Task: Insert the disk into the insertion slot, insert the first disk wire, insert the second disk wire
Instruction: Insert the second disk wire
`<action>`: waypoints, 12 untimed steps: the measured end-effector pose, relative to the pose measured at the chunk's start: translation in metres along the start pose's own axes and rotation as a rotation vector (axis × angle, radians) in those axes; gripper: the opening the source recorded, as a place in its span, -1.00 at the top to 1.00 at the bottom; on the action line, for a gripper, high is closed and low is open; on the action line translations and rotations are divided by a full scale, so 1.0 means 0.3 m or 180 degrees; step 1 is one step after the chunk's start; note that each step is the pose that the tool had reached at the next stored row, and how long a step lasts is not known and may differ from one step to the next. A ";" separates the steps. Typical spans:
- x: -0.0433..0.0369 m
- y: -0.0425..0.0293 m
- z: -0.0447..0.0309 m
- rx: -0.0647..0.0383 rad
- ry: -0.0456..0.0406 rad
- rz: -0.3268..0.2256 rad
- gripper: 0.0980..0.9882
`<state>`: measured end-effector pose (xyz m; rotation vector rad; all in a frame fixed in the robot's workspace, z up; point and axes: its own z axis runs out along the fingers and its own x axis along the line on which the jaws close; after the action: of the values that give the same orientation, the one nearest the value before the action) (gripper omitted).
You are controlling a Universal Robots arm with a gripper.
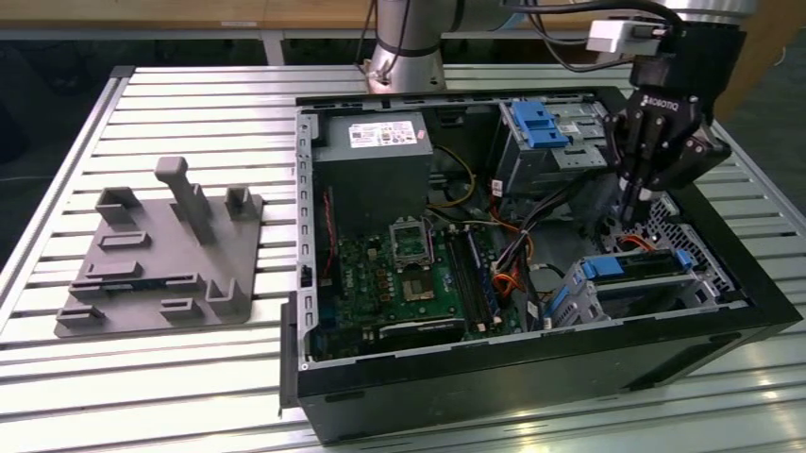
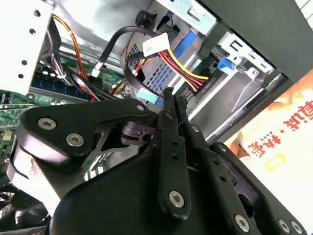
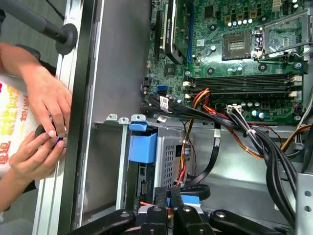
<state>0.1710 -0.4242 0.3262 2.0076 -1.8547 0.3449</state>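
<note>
The robot arm runs off the exterior view's top edge; the disk, at the exterior view's right, lies partly hidden behind the walls of the insertion slot; in the first wrist view the end effector is cut by the picture's edge, and a person's hands pinch something too small to tell.

My arm and its black gripper, as my cameras show them.

The arm is a silver-grey tube, with black cables looping to a small white box at the wrist. The gripper is matte black with white lettering on its body. In the second wrist view I see chunky linkage bars dotted with bright silver screws, and slim black fingers.
</note>
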 end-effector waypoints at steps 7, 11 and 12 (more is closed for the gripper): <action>0.007 0.000 0.004 -0.0002 -0.0199 0.0028 0.89; 0.008 0.000 0.004 0.0008 -0.0392 0.0029 0.89; 0.008 0.000 0.004 0.0009 -0.0419 0.0030 0.89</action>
<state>0.1711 -0.4270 0.3262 2.0689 -1.9431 0.2229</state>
